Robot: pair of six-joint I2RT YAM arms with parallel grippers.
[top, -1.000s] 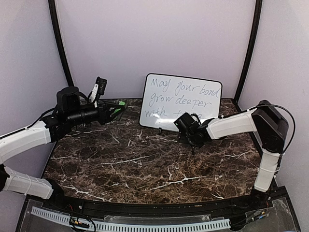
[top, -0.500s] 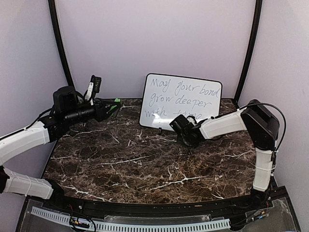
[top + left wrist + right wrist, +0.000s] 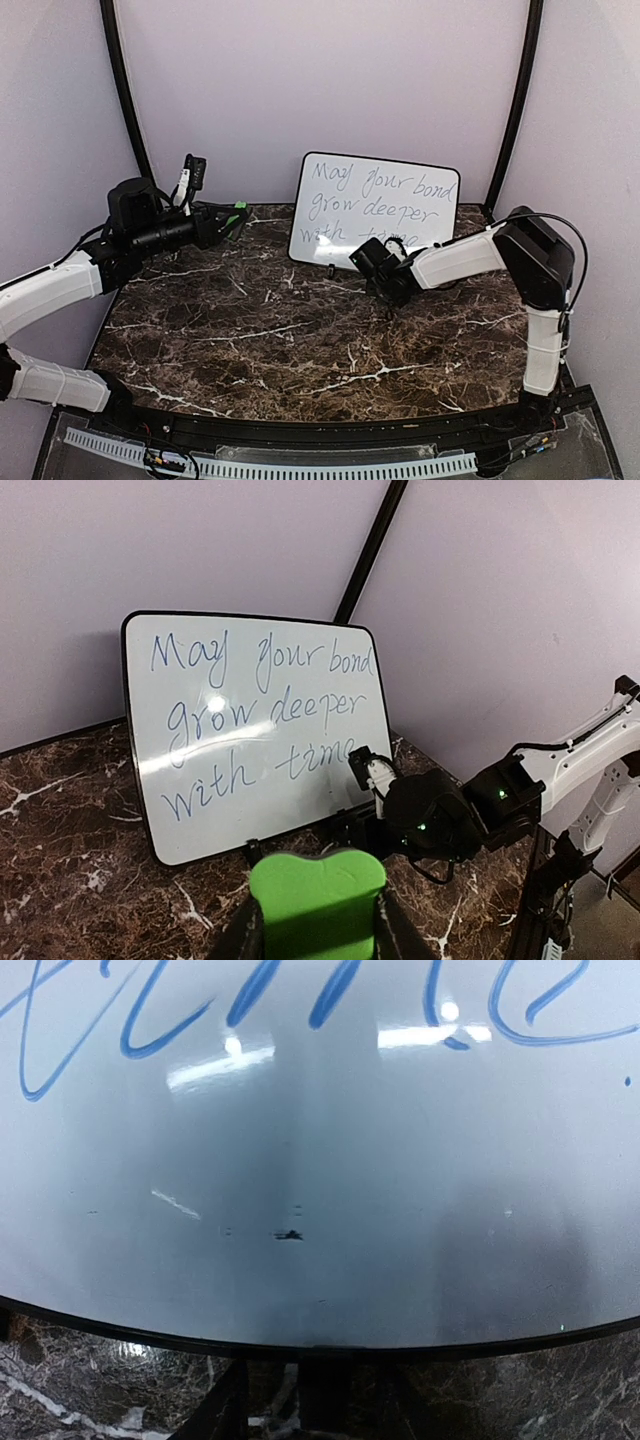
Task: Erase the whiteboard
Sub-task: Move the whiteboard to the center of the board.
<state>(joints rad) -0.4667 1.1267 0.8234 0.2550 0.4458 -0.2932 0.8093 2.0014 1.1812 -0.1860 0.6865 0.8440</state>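
Standing at the far middle of the table point(image 3: 300, 340), the whiteboard point(image 3: 375, 205) tilts back on small black feet, close to the far wall point(image 3: 320, 80). Its face carries three lines of blue handwriting, none rubbed out.

On the far left, the left gripper point(image 3: 228, 222) hangs above the table, pointing right toward the board and well apart from it. It is clamped on a green eraser point(image 3: 240, 207). Nothing stands between eraser and board except bare marble.

The right gripper point(image 3: 362, 255) reaches in from the right and sits at the board's lower edge, covering the end of the last written line as seen from above.

From above, the eraser is only a green speck. The left wrist view shows it large, with a dark finger point(image 3: 250, 932) against each side. That view also shows the full writing and the right arm's black wrist low at the board's near right corner.

The right wrist view is filled by the board's lower face, the black frame and one foot point(image 3: 325, 1395) beneath it. Dark shapes beside the foot are cropped, but the right jaws are apart.
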